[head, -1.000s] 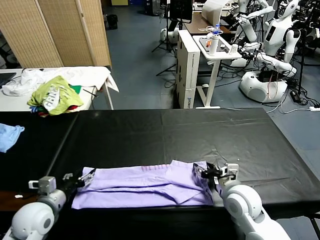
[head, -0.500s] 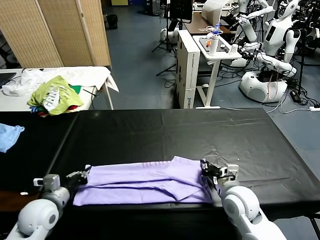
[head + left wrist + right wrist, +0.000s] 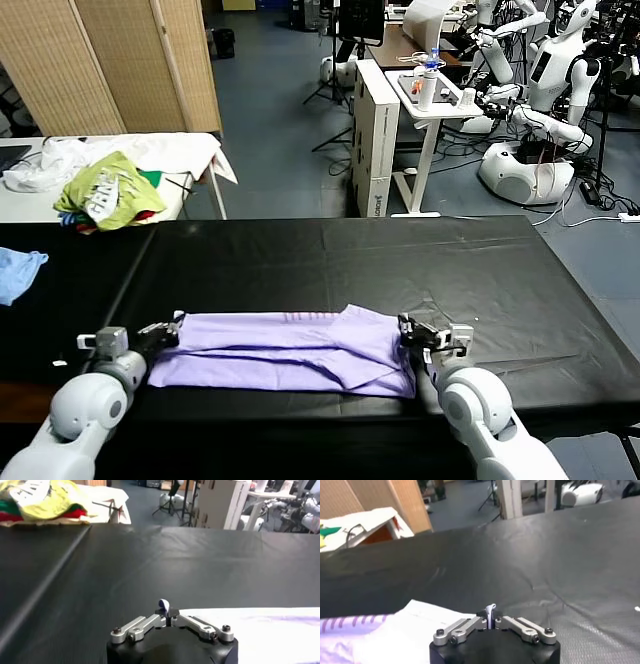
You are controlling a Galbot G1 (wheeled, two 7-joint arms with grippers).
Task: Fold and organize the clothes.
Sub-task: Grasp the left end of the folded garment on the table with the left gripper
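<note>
One lavender T-shirt (image 3: 285, 350) lies between my two grippers: left gripper (image 3: 160, 333) and right gripper (image 3: 412, 331) each pinch an edge.

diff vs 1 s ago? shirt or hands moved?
Both hands, left hand and right hand, each pinching a corner of the lavender T-shirt, pushed it slightly farther up the black table, flattening it. Both grippers narrowed; the garment heap and blue cloth stayed put.

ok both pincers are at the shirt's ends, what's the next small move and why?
Probably open both pincers and let go of the shirt's ends. The left pincer and right pincer each pinch a bit of the purple shirt, which lies as a long, partly folded band near the front edge.
</note>
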